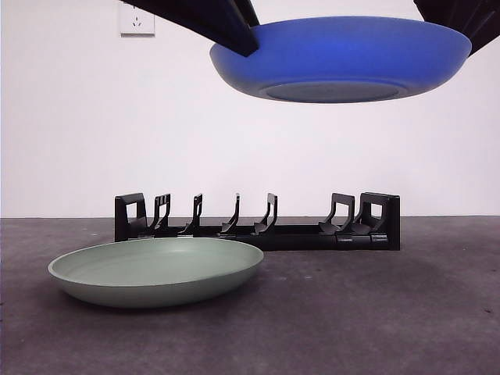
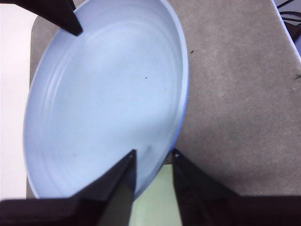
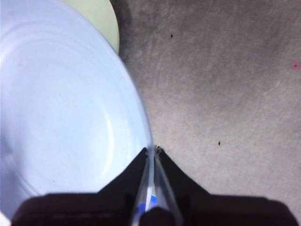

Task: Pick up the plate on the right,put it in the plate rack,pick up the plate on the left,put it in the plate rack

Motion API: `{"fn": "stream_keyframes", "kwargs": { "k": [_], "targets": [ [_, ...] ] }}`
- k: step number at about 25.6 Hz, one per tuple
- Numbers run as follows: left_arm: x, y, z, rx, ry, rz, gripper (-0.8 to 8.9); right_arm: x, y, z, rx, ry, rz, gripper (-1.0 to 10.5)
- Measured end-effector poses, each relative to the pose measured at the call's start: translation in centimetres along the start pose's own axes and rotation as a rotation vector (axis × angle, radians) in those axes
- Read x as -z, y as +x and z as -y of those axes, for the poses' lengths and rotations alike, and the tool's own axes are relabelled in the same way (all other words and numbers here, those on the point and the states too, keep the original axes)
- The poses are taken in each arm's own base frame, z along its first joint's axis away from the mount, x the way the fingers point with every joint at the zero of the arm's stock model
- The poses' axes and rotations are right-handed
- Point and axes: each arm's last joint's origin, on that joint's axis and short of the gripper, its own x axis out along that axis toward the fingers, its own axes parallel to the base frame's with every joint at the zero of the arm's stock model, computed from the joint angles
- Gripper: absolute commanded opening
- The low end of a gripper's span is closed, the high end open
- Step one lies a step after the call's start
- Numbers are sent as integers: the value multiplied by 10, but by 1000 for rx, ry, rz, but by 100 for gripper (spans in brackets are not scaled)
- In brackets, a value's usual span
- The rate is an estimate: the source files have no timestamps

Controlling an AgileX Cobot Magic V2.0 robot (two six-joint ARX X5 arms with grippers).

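I had the blue plate up in the air, roughly level and bottom down, well above the black plate rack and toward its right half. By my reckoning the task was only in its first stretch: this plate was lifted but not yet slotted, every gap between the rack's prongs was bare, and the pale green plate lay untouched on the bench, just in front of the rack's left end. Both placings were left to do.

My right pincer was clenched on the blue plate's rim, its jaws nearly together with only the thin edge between them. My left pincer sat at the opposite rim, jaws a narrow gap apart, one over the plate's inside face and one outside the edge; whether it was gripping too I couldn't make out, the contact itself being hard to see. Below the left pincer a sliver of the green plate showed.
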Motion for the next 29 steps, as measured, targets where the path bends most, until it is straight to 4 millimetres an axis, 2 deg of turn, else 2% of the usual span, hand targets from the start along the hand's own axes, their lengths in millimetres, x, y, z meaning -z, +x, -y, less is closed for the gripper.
{"fn": "stream_keyframes", "kwargs": {
  "k": [5,9,18,22,26,29],
  "targets": [
    [2,3,3,36,12,-18,19,0,1,-2,-7,-8,2,-12],
    [1,6,7,74,42,-18,-9,-1,1,-3,-12,-15,5,-12],
    [1,6,8,82,47,-18,-8,-1,1,-4,-13,-18,8,-10],
    [1,6,8,83,42,-18,-8,-2,1,-4,-16,-21,14,25],
    [0,6,8,95,6,-2,-8,-6,1,-5,-33,-40,54,322],
    [0,6,9,104,-33,2,-8,-10,-3,-7,-47,-58,97,401]
  ]
}}
